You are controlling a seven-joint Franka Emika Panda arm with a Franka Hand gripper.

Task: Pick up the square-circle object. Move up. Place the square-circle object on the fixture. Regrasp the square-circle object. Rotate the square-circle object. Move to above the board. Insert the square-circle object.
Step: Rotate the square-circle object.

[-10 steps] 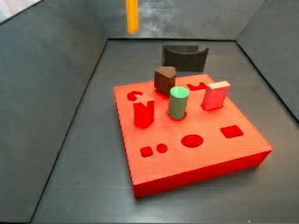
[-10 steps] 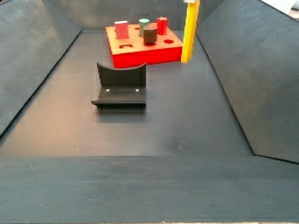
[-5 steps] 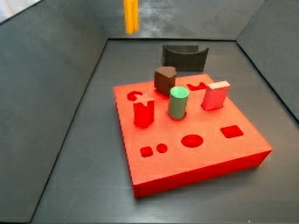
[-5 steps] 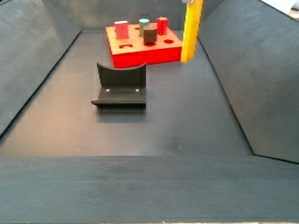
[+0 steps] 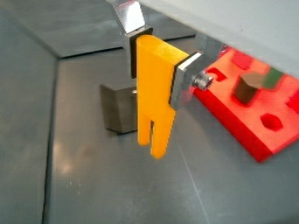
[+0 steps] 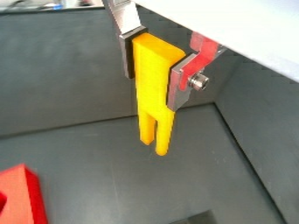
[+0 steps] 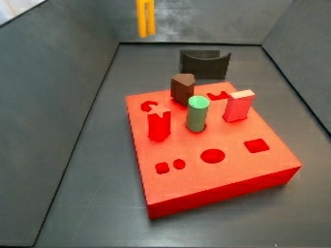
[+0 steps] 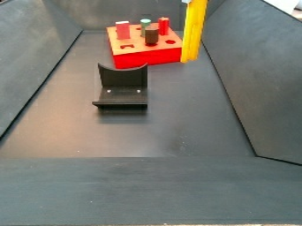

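Note:
In both wrist views the gripper [image 5: 156, 68] [image 6: 156, 68] is shut on the upper end of the square-circle object [image 5: 155, 114] [image 6: 152, 105], a slim yellow bar hanging upright in the air, its lower end split by a slot. Both side views show only the bar [image 7: 146, 17] [image 8: 192, 26], high up near the bin's wall; the gripper itself is out of frame there. The fixture [image 7: 203, 64] [image 8: 120, 86] [image 5: 117, 107], a dark bracket, stands on the floor away from the bar. The red board [image 7: 220, 174] [image 8: 136, 55] [image 5: 233, 114] lies on the floor beside it.
On the board stand a green cylinder [image 7: 196, 113], a dark brown peg [image 7: 184, 87] and two red pegs [image 7: 238, 105] [image 7: 159, 125], with shaped holes near its front. Sloping grey bin walls [image 7: 65, 68] close in the floor on all sides.
The yellow bar has turned in place in a side view. The board and the fixture have not moved.

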